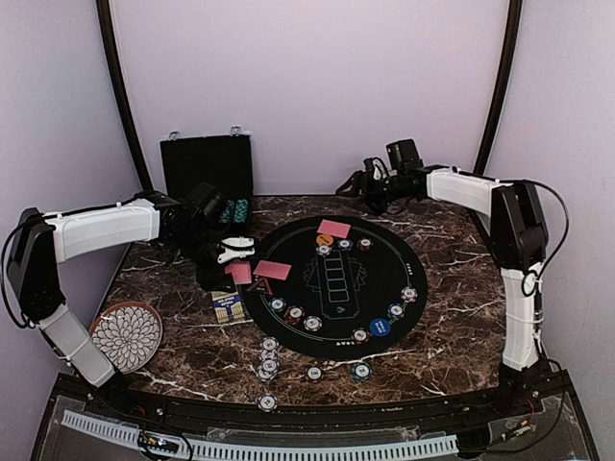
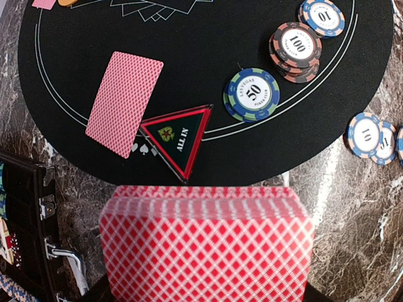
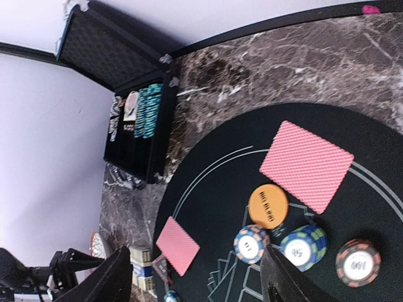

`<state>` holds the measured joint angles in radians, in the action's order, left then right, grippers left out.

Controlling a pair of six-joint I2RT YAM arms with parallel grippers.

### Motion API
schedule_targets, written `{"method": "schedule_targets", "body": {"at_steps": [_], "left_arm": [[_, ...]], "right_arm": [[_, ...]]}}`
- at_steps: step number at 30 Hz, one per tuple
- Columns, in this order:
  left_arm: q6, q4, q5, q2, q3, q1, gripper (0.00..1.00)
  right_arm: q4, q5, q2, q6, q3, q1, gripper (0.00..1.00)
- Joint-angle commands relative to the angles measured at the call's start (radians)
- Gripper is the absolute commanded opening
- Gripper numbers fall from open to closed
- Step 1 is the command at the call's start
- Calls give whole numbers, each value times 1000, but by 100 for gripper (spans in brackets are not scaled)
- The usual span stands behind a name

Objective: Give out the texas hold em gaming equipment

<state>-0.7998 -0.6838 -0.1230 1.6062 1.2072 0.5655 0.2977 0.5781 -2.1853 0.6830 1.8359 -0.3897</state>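
The left gripper (image 1: 233, 252) is clenching a fanned deck of red-backed cards (image 2: 206, 242), holding it over the left rim of the black round mat (image 1: 384, 240), toward the left edge of the counter. Just beyond the deck, one dealt card (image 2: 124, 102) is lying face down on the mat with the red-edged "ALL IN" triangle marker (image 2: 177, 138) touching its near corner; a second dealt card (image 1: 333, 229) is sitting near the far edge beside the orange button (image 3: 268, 206). The blue button (image 1: 381, 327) is resting toward the near right of the mat, and poker chips (image 1: 268, 363) are clustering along the near edge of the counter, off the mat, with more stacks ringing the mat's rim.

The right gripper (image 3: 195, 277) is hovering by the far edge of the mat, just right of its middle, with its fingers spread and nothing between them.

The step in hand is probably dealing the next card. To do it well, the left arm is best carrying the deck level to a seat lacking cards and keeping the fan squeezed evenly; whether a single top card is separating cannot be told here. The open black case (image 1: 207, 168) is standing at the far left corner.
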Motion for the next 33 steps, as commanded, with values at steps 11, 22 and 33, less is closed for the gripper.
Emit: {"method": "schedule_targets", "body": {"at_steps": [11,22,33], "left_arm": [[23,-9,-27,-48,25,-2,10],[33,-10,-43,-45,38,-1,10],[39,-23,-56,-52,55,-1,9]], "right_arm": [[-314,53,223,97,-370,-248,90],[-511,133,152,245,-416,-392,91],[-640,166,80,350,-403,-456,91]]}}
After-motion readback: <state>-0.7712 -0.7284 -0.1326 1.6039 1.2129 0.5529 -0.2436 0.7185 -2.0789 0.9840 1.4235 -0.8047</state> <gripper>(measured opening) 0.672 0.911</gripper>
